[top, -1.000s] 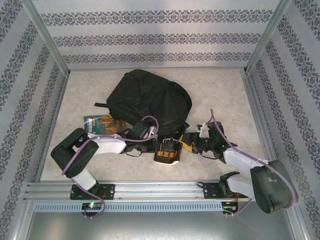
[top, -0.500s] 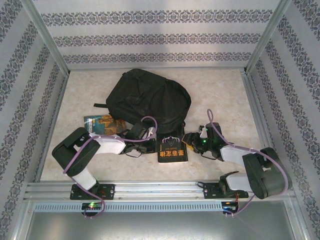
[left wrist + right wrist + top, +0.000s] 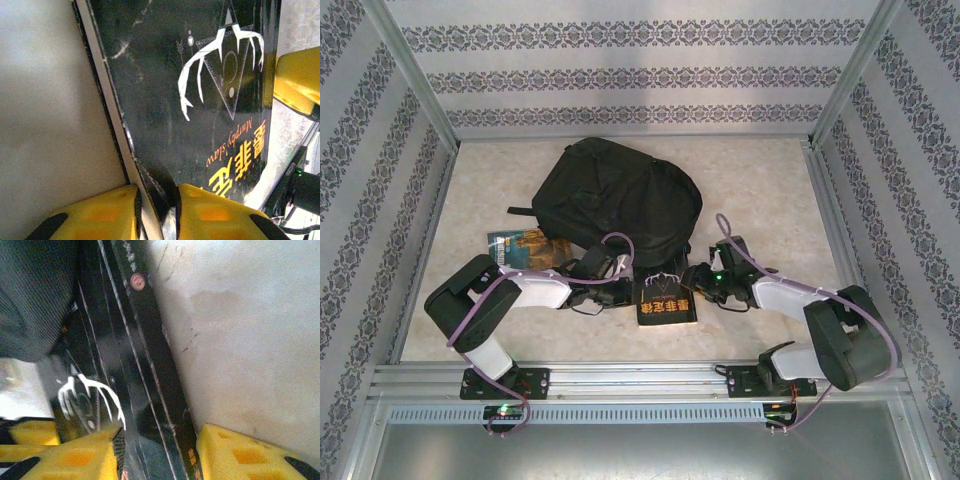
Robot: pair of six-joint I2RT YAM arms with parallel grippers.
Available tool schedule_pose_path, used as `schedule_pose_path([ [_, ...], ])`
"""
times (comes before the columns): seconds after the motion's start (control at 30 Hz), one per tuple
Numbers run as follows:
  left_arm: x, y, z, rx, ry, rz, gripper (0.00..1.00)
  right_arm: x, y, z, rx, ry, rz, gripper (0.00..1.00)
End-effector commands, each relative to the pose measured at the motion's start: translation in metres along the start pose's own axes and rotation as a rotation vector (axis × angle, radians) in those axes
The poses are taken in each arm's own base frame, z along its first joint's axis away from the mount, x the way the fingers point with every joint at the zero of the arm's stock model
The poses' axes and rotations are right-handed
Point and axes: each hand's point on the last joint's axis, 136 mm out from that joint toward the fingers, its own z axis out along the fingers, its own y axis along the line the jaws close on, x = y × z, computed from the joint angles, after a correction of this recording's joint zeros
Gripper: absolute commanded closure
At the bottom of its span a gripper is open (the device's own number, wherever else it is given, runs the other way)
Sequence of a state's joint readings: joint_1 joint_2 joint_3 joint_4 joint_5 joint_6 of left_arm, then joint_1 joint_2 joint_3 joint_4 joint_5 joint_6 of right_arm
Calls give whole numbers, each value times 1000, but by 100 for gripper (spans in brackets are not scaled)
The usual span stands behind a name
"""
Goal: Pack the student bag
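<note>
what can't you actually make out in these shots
Black backpack: top view, too dark and small to tell whether its zip is open.
Colourful book: top view, near edge under the left arm; title too small.
Black book: left wrist view, lettering partly covered by the left gripper.
Right gripper: right wrist view, blurred; whether the jaws press the black book is unclear.

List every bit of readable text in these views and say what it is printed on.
"Murphy's law", as it seems to read, in thin yellow script on the cover of the black book.
"墨菲定律", apparently, in large yellow characters beside it on the same cover.
On the colourful book: print too small to read.
On the student bag: no text visible.
</note>
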State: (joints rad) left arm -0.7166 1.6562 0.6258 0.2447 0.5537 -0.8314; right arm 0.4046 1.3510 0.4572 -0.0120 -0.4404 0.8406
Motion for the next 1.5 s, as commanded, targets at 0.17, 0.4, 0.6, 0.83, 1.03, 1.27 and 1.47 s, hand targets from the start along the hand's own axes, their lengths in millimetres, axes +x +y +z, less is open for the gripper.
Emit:
schedule_pose_path([
  [0.17,21,-17,14,75,80,84,81,83,46,-14,-176,327,-173,55],
  [0.4,25,-15,15,75,96,83,83,47,90,-38,-489,253,-54,55],
  [0.6,28,-12,13,65,107,86,83,45,94,-54,-531,207,-50,56],
  [0.83,34,-6,10,47,121,93,83,53,88,-69,-533,168,-68,57],
  [1.03,36,-7,8,48,129,102,83,57,68,-58,-481,157,-49,54],
  [1.27,36,-7,10,56,125,94,83,48,66,-30,-428,160,-61,49],
  [1.47,36,-6,9,49,120,97,83,36,64,-20,-371,153,-46,55],
])
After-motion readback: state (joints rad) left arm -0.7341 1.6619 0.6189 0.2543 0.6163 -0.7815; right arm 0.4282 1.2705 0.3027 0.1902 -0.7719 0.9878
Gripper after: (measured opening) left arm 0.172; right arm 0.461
